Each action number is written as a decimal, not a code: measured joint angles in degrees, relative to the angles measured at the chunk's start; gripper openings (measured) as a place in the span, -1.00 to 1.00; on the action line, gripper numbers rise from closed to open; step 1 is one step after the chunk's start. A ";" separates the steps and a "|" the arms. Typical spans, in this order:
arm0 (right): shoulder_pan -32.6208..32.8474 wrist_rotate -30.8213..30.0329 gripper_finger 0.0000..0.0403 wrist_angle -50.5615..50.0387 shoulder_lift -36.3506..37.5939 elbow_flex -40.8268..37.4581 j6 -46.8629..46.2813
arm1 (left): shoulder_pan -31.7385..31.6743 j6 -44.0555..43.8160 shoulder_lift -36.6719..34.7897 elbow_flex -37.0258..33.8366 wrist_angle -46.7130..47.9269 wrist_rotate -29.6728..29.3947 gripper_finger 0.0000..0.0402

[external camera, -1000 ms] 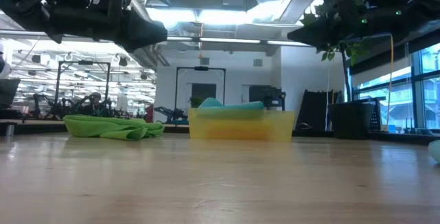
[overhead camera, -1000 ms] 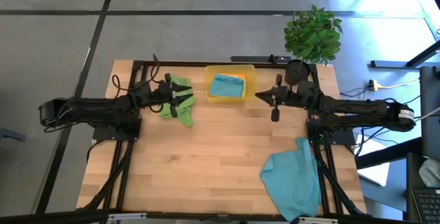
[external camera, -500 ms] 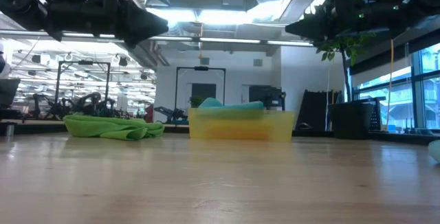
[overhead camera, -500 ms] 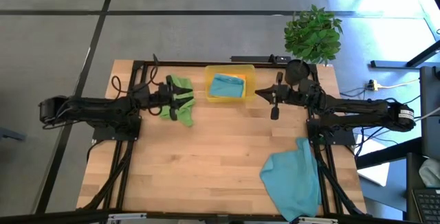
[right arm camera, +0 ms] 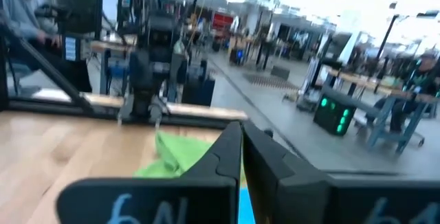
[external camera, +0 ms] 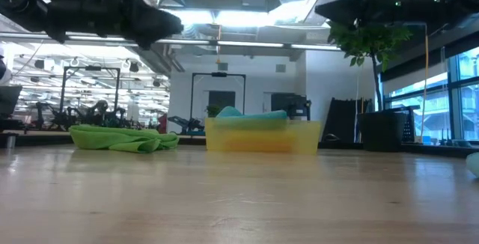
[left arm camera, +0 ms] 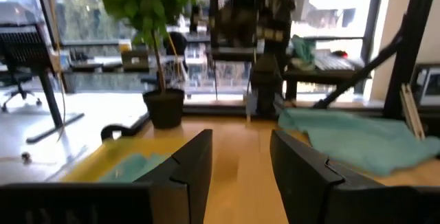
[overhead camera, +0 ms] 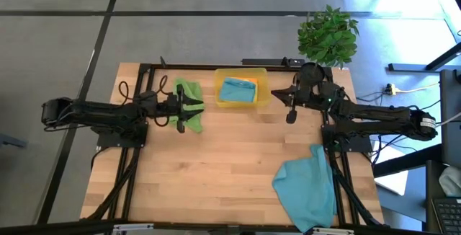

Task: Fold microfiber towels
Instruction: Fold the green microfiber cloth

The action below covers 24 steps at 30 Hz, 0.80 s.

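Note:
A green towel point(overhead camera: 190, 98) lies crumpled on the table at the far left; it also shows in the low view point(external camera: 123, 138) and the right wrist view point(right arm camera: 180, 152). A teal towel point(overhead camera: 238, 91) lies on an orange towel point(overhead camera: 252, 81) in the yellow tray point(overhead camera: 220, 99). A second teal towel point(overhead camera: 307, 184) lies spread at the near right, partly over the table's edge. No yellow towel shows. My left gripper point(overhead camera: 186, 109) hovers open above the green towel's near part. My right gripper point(overhead camera: 279, 98) hovers shut, right of the tray.
A potted plant point(overhead camera: 328, 34) stands beyond the far right corner. The bare wooden table top point(overhead camera: 216, 170) stretches across the middle and the near left. The arms' black frames point(overhead camera: 122, 177) run along both sides.
My left gripper has moved a little toward the table's near edge, above the green towel. My right gripper has risen. The towels have stayed where they were.

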<state>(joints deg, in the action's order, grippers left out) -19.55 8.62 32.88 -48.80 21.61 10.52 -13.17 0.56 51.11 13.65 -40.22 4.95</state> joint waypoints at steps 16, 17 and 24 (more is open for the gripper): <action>8.92 0.02 -0.91 4.38 -2.64 0.00 -4.02 | 0.37 2.47 0.03 0.00 5.74 -7.51 -0.32; 10.36 -0.99 -0.91 4.65 -3.09 -0.01 -3.39 | 0.90 1.95 0.03 0.06 5.84 -7.07 -0.32; 17.02 -6.62 -0.91 5.43 -3.02 1.90 -2.19 | 13.83 0.08 -0.08 6.99 20.85 -21.12 -0.32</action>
<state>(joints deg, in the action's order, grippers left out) -2.53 2.00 38.31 -51.82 23.50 8.33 0.66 0.64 51.03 20.64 -19.37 -16.17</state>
